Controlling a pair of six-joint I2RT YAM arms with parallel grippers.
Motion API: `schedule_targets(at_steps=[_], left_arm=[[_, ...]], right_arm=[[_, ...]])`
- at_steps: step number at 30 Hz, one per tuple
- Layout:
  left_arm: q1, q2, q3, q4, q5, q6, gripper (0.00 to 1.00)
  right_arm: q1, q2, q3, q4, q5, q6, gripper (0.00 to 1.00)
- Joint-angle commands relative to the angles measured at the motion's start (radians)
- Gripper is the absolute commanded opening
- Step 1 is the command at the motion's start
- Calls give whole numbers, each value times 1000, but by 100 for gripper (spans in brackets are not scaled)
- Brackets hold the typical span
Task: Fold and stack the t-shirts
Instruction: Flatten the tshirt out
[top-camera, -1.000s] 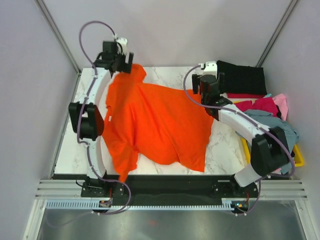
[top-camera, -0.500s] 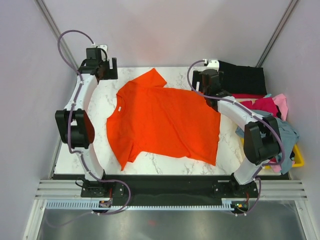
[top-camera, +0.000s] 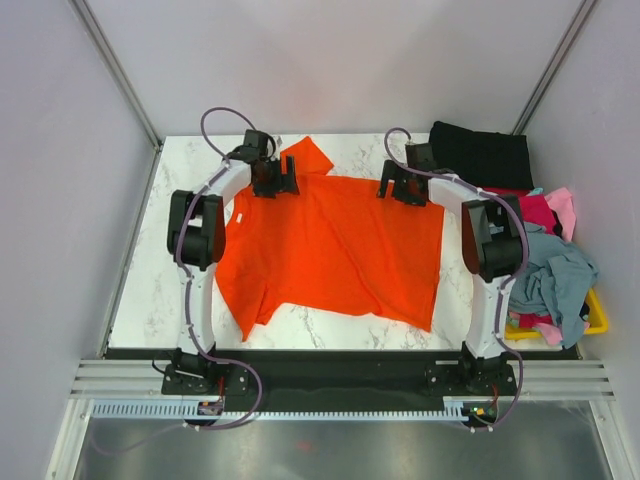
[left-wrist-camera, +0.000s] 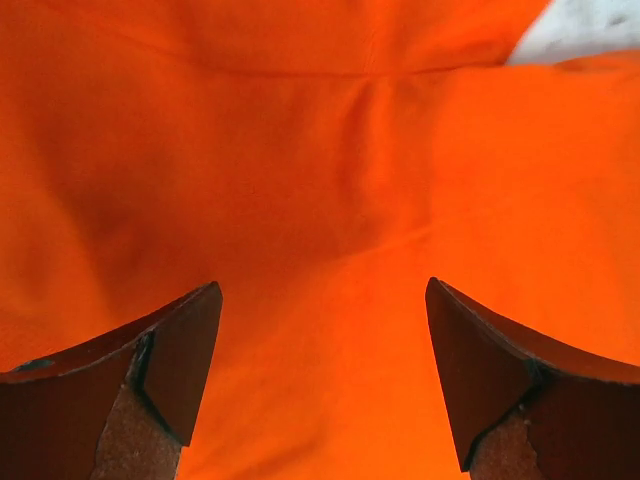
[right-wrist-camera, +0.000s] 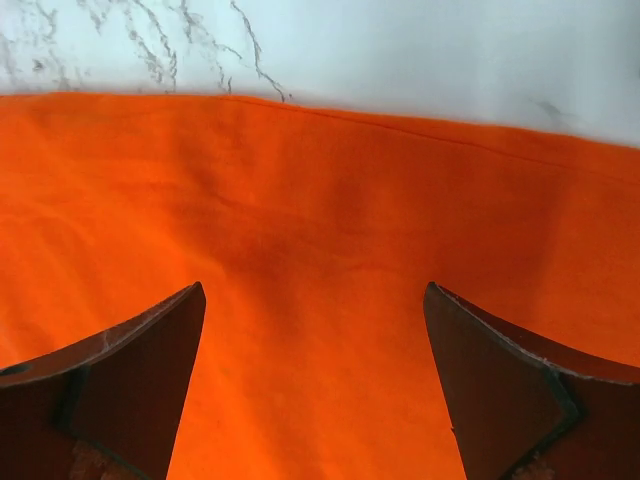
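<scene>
The bright orange soft cloth t-shirt (top-camera: 330, 245) lies spread flat over the middle of the white marble-patterned tabletop (top-camera: 150, 290), neck towards the left and hem towards the right. Its far sleeve reaches close to the table's far edge. Its near sleeve and lower corner stop short of the near edge, leaving a thin bare strip there. The widest open room is the bare band along the left side, running up to the pale enclosure wall (top-camera: 60, 200). The right side is crowded: a folded black cloth shirt (top-camera: 485, 155) sits at the far right corner. A loose heap of pink, red and grey-blue shirts (top-camera: 545, 270) spills over the yellow plastic bin (top-camera: 598, 320), just beside the orange hem.

The left gripper (top-camera: 272, 180) is low over the far shoulder of the orange shirt, fingers spread wide with nothing between them. Its wrist camera shows smooth matte cloth with a seam and soft creases. The right gripper (top-camera: 402, 188) is over the far hem corner, jaws equally wide and empty. Beneath it a straight stitched edge meets glossy grey-veined marble. Whether either set of dark, wedge-shaped fingertips (left-wrist-camera: 185, 345) actually touches the fabric is hard to judge.
</scene>
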Motion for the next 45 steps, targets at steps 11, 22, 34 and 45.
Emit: schedule_targets(at_steps=[11, 22, 34, 45], left_arm=[[128, 141, 102, -51, 27, -190, 89], [249, 115, 84, -61, -9, -146, 91], [209, -168, 21, -127, -168, -61, 100], [7, -957, -754, -215, -352, -236, 97]], right_arm=[[26, 332, 381, -116, -148, 16, 98], [83, 653, 859, -173, -222, 60, 98], [84, 525, 858, -52, -280, 7, 98], [112, -81, 225, 70, -231, 77, 98]])
